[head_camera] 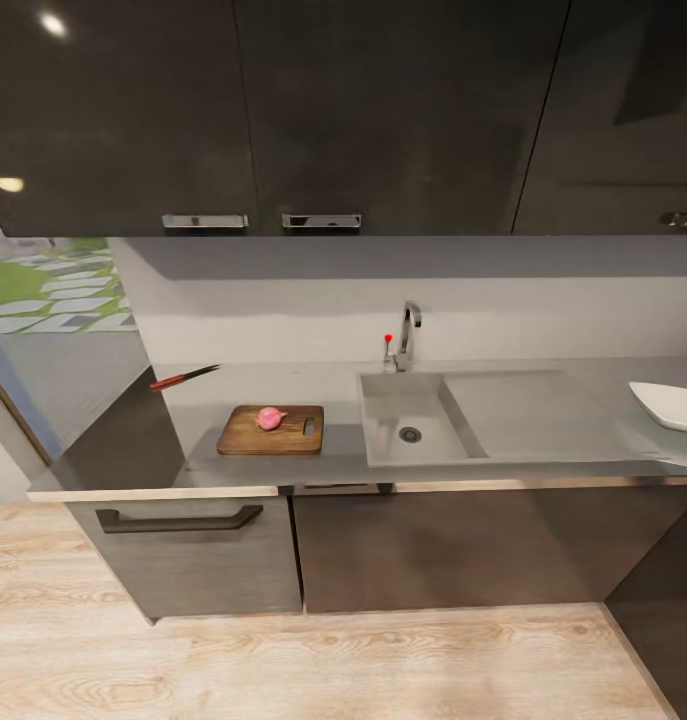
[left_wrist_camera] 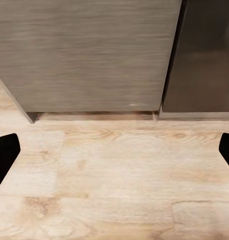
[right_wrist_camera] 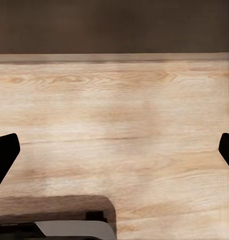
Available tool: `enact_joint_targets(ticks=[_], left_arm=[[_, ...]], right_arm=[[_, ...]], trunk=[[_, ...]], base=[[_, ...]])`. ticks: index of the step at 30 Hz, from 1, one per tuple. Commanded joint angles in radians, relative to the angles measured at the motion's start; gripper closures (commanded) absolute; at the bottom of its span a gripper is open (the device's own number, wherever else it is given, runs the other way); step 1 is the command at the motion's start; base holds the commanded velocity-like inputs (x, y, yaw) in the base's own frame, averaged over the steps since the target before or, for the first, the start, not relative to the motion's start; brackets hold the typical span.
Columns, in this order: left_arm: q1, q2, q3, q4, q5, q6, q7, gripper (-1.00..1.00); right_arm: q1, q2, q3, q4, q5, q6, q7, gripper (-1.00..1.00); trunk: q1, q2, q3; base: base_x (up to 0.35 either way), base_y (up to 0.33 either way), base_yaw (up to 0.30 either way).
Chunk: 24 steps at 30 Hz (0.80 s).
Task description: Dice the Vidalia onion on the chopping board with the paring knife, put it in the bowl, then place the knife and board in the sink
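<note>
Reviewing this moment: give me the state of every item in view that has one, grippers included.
Vidalia onion: whole, lying on the chopping board.
chopping board: flat on the countertop, left of the sink.
paring knife: on the countertop's far left, not held.
sink: basin holds nothing.
bowl: upright on the countertop, nothing visible inside.
left gripper: open, over the floor.
right gripper: open, over the floor.

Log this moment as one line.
onion: on chopping board | knife: countertop | sink: empty | left gripper, right gripper: open, over floor
</note>
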Motion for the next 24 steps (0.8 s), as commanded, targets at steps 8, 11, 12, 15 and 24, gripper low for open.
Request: enact_joint_targets(ticks=[8, 11, 12, 15, 24], left_arm=[[0.001, 0.000, -0.005, 0.085, 0.008, -0.142, 0.008, -1.00], [0.001, 0.001, -0.003, 0.097, 0.010, -0.152, 0.009, -1.00], [0.001, 0.001, -0.003, 0.098, 0.011, -0.153, 0.009, -1.00], [0.001, -0.001, -0.003, 0.100, 0.011, -0.156, 0.009, -1.00], [-0.001, -0.002, -0.002, 0.123, 0.011, -0.155, 0.009, -1.00]], right_arm=[[-0.002, -0.005, 0.002, 0.007, -0.007, -0.006, -0.003, -1.00], [-0.002, -0.003, 0.002, 0.010, -0.006, -0.007, -0.003, -1.00], [-0.002, -0.002, 0.002, 0.011, -0.006, -0.007, -0.003, -1.00], [-0.002, -0.002, 0.002, 0.014, -0.006, -0.007, -0.003, -1.00], [-0.002, -0.002, 0.002, 0.017, -0.007, -0.007, -0.003, -1.00]], trunk=[[0.001, -0.002, -0.002], [0.001, -0.002, -0.002], [0.001, -0.002, -0.002], [0.001, -0.002, -0.001], [0.001, -0.002, 0.006]], base=[[0.000, 0.000, 0.000], [0.000, 0.000, 0.000], [0.000, 0.000, 0.000], [0.000, 0.000, -0.046], [0.000, 0.000, -0.163]])
